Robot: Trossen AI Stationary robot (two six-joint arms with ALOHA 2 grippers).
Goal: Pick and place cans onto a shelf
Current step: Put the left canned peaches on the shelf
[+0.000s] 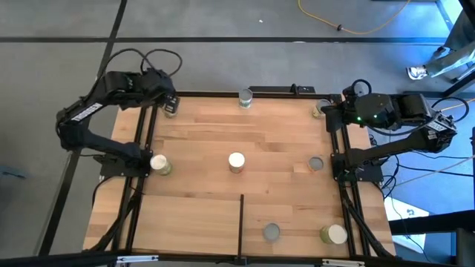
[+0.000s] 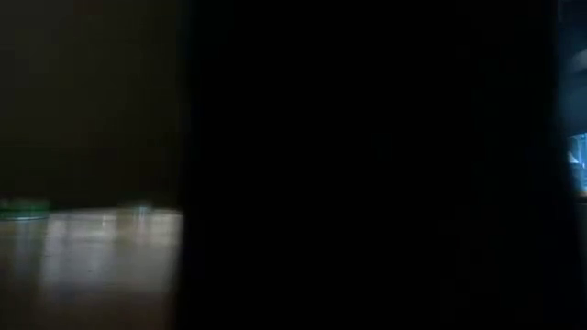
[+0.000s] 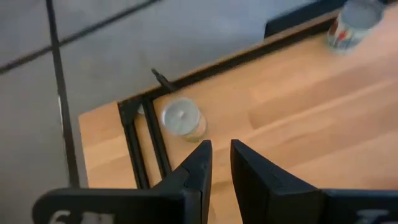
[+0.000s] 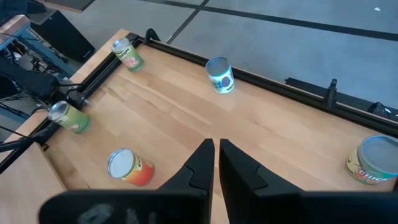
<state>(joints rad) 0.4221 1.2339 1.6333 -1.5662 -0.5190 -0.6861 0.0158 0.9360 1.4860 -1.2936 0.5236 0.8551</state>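
Cans [image 1: 236,162]: 8 on shelf [image 1: 200,133] | left gripper [image 3: 221,163]: narrow gap, empty | right gripper [image 4: 216,163]: nearly closed, empty

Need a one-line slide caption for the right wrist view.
Right claw nearly closed and empty above the wood shelf, five cans scattered ahead.

A: Shelf [image 1: 200,141] pale wood planks, black frame rails [image 1: 339,193], thin black divider strip [image 1: 241,222].

B: Cans?

A: Silver-grey tops. One blue-patterned [image 4: 219,75], two green-sided [image 4: 127,55] [image 4: 68,117], one red-orange [image 4: 129,167], one yellow-and-green.

B: Floor?

A: Grey floor [image 1: 223,22] with dark lines; yellow cable [image 1: 356,26].
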